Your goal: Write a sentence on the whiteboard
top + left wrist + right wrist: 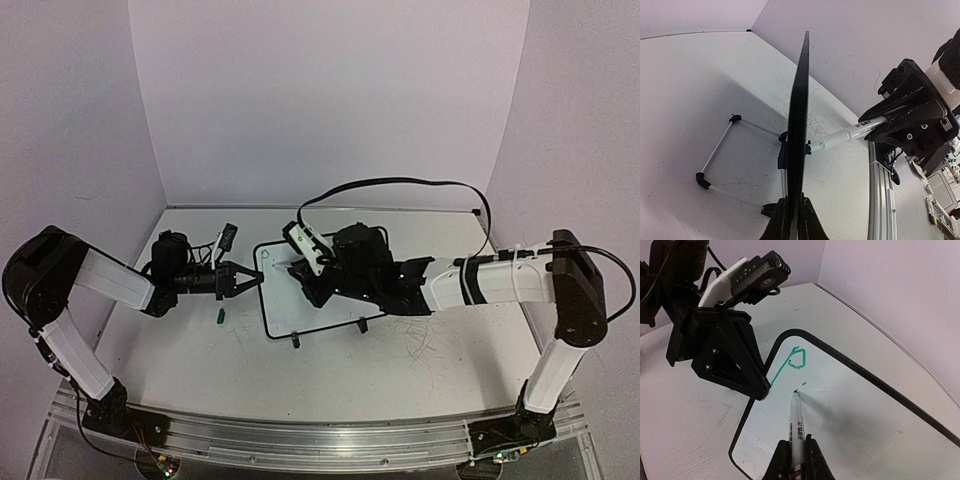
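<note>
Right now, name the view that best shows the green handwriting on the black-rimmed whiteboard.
Right wrist: the green handwriting lies close and plain. Top external: too small to tell; left wrist: the whiteboard edge-on.

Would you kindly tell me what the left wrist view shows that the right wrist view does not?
Only the left wrist view: the wire stand behind the board, which is seen edge-on, so no writing is visible. Only the right wrist view: the board's face with a green mark, roughly a "P", and the marker tip at the surface beside it. Both: the marker in the right claw pointing at the board, and the left claw shut on the board's edge.
</note>
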Controlling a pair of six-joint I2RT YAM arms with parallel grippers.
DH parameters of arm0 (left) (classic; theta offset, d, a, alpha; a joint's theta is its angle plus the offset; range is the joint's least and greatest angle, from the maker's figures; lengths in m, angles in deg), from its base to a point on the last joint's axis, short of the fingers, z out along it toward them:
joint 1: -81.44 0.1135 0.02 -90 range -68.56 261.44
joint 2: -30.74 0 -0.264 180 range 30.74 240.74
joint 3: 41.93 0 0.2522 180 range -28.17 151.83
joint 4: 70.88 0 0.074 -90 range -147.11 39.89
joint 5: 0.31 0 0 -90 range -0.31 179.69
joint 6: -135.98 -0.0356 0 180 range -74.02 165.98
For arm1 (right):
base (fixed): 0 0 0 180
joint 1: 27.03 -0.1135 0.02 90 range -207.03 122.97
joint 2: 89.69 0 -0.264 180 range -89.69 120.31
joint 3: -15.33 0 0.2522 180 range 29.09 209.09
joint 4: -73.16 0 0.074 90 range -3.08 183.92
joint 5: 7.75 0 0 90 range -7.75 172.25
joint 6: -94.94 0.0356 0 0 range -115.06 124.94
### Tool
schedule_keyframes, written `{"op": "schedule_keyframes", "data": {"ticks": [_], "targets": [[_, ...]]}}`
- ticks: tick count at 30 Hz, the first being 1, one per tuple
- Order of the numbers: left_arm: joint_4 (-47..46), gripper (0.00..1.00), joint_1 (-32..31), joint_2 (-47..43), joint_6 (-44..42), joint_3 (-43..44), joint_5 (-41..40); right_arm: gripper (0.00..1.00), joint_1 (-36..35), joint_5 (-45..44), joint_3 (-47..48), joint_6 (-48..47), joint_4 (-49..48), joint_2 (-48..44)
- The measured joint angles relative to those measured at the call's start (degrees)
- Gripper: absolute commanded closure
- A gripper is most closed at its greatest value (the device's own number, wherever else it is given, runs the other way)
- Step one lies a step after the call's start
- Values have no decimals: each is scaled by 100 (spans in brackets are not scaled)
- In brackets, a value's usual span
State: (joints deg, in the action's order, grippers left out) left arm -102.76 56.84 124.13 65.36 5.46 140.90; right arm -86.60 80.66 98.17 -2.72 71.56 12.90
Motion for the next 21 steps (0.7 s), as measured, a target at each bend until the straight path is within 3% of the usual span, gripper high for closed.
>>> {"op": "schedule_keyframes", "data": {"ticks": [21], "targets": [[17, 100, 0, 0, -4, 0, -33, 100, -43, -175, -79, 4, 35, 19]]}}
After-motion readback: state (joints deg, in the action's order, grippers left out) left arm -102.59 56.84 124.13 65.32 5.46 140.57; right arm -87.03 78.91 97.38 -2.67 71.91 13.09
